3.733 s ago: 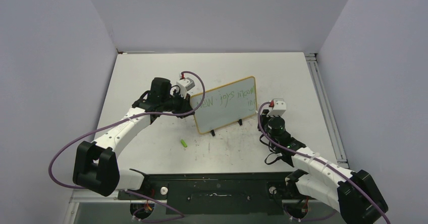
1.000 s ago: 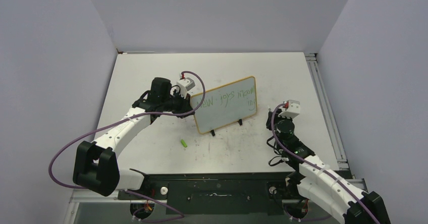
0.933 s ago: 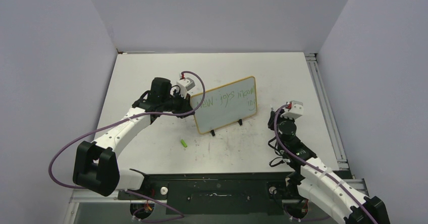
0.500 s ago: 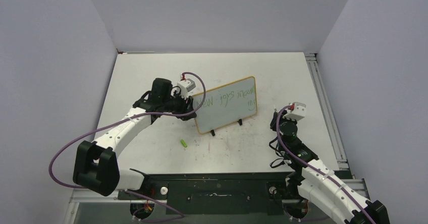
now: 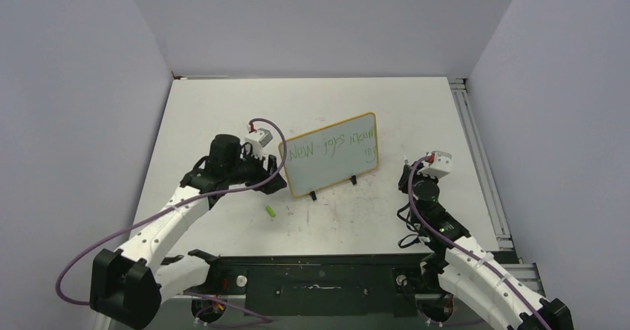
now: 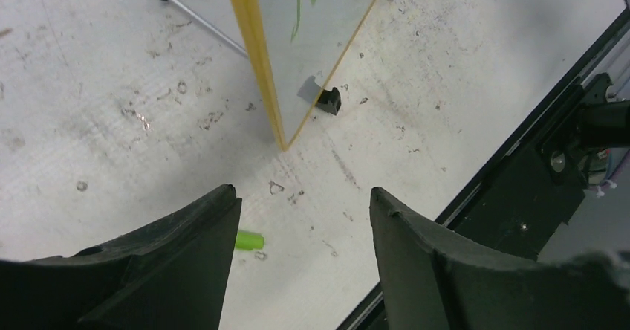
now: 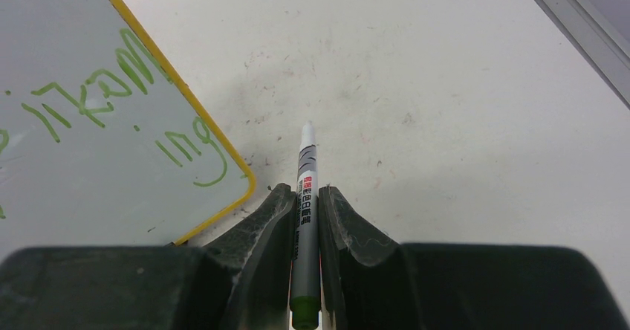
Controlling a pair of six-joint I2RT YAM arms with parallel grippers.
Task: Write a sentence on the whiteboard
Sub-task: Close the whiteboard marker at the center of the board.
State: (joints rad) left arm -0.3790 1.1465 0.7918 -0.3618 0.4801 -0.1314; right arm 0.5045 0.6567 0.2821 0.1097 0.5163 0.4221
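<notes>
The whiteboard (image 5: 330, 154) stands upright on its black feet mid-table, with the green sentence (image 5: 332, 145) across it. My left gripper (image 5: 273, 177) is open and empty, just off the board's left edge (image 6: 256, 47) and apart from it. The left wrist view looks between the fingers (image 6: 302, 192) at bare tabletop. My right gripper (image 5: 408, 178) sits to the right of the board and is shut on a grey marker (image 7: 307, 159). The marker's white tip points away over the table, clear of the board's corner (image 7: 89, 137), where the words' end (image 7: 111, 99) shows.
A small green marker cap (image 5: 272, 211) lies on the table to the left of the board's left foot; it also shows by my left finger (image 6: 249, 240). A black base rail (image 5: 319, 270) runs along the near edge. A metal rail (image 5: 475, 151) borders the table's right side.
My left gripper has opened, let go of the board's left edge and drawn back toward the near left. The right gripper drifted slightly right, still holding the marker.
</notes>
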